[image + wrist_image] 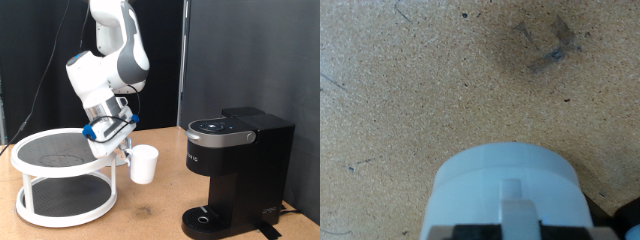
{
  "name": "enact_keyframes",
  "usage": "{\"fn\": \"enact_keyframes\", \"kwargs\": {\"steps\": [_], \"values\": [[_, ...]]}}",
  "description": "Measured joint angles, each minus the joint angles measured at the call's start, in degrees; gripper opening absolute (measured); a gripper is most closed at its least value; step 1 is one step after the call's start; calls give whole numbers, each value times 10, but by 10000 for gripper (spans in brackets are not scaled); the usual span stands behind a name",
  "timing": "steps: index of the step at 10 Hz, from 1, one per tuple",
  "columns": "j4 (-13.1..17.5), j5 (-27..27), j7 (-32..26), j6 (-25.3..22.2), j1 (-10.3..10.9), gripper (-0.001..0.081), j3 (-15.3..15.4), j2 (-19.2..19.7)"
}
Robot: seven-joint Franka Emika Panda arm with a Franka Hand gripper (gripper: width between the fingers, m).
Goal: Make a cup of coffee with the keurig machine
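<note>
In the exterior view, you have a light brown wooden tabletop [160, 205] in front of a black curtain backdrop. One white Panda arm [110, 55] reaches down from the top of the view toward the middle. One white two-tier round rack [65, 180] with dark mesh shelves stands at the view's left. One black keurig machine [235, 170] sits at the view's right, its lid down and its drip base bare, well apart from the arm.

Your tool [128, 152] hangs just beside the rack's right edge, and one white mug, the cup [145, 164], is at its tips, lifted clear of the tabletop and between the rack and the machine. The tool looks clamped on the cup's handle side, though the fingers themselves are too small here to make out.

In the wrist view, you look straight down at the tabletop [420, 80], a speckled particle-board surface with a few dark scratches and a grey smudge. The cup [505, 185] fills the lower middle of the picture as a pale rounded shape, right at the tool, with its handle facing the camera. The tool's fingers barely show at the picture's edge, so from this view you cannot tell their spacing.
</note>
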Motion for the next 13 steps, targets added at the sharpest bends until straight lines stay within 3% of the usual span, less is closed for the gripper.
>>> {"fn": "enact_keyframes", "kwargs": {"steps": [3,6,9,13], "values": [[35,22,-24,3,3,1,5,52],[47,36,-44,6,9,1,14,79],[46,108,-80,34,26,1,40,98],[36,243,-145,108,50,1,80,109]]}}
